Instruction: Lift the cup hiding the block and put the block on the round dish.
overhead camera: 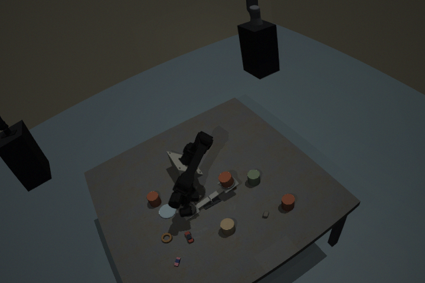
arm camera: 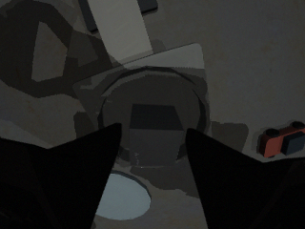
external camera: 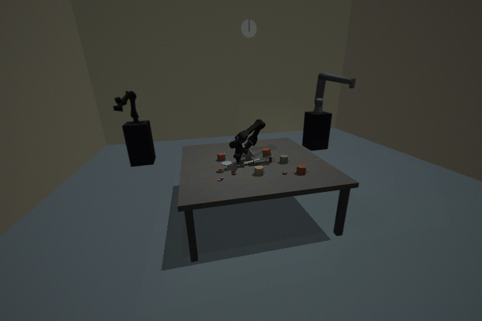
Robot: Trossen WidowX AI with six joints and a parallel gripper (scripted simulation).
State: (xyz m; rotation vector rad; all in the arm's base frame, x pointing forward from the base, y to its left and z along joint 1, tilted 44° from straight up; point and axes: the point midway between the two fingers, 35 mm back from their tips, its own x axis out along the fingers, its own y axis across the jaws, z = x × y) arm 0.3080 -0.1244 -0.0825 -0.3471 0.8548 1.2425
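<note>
A dark grey block (arm camera: 156, 145) stands on the uncovered ringed end of the balance (overhead camera: 204, 201) (external camera: 251, 162) (arm camera: 191, 53). My gripper (arm camera: 154, 132) (external camera: 238, 162) is open and low over that end, one finger on each side of the block, with a narrow gap showing at each side. In the top view the arm hides the fingertips and the block. An orange cup (overhead camera: 225, 179) (external camera: 266, 151) stands on the other end. The round pale dish (overhead camera: 166, 211) (external camera: 226, 162) (arm camera: 126, 197) lies beside the block's end, with nothing on it. Another orange cup (overhead camera: 153, 198) (external camera: 221, 156) stands on the table beyond the dish.
A green cup (overhead camera: 253, 178) (external camera: 284, 159), a tan cup (overhead camera: 227, 226) (external camera: 258, 170) and another orange cup (overhead camera: 288, 202) (external camera: 301, 170) stand around the balance. A red toy car (overhead camera: 189, 237) (arm camera: 272, 146), an orange ring (overhead camera: 162, 237), a smaller car (overhead camera: 176, 261) and a small stone (overhead camera: 265, 214) lie nearby.
</note>
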